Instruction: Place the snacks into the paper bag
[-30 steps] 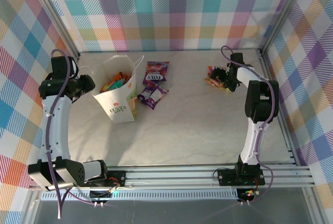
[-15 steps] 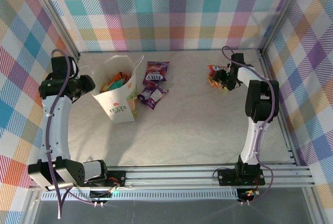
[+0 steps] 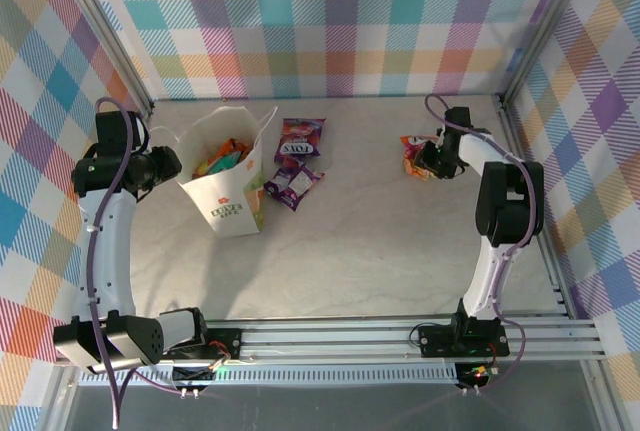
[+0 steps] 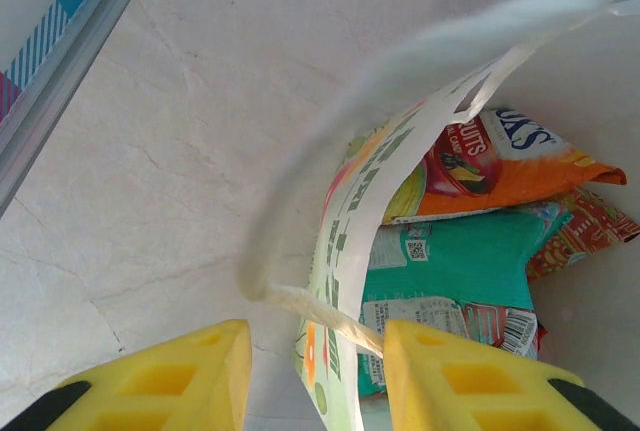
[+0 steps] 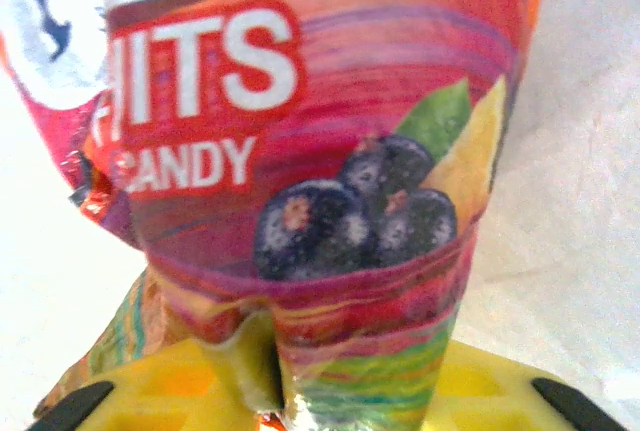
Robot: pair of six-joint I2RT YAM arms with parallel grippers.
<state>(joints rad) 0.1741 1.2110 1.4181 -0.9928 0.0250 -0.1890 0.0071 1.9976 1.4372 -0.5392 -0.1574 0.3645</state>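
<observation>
Shut since earlier frame: right hand [image 3: 424, 157] on red-yellow packet [image 3: 411, 145], table's [image 3: 380, 241] far-right corner. Lift clear, then swing to bag [image 3: 228, 203]; left hand [image 4: 317, 371] half-open astride its rim, grip unclear.

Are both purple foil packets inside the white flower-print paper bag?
No, the far purple foil packet and the near purple packet lie on the table beside the white paper bag.
</observation>
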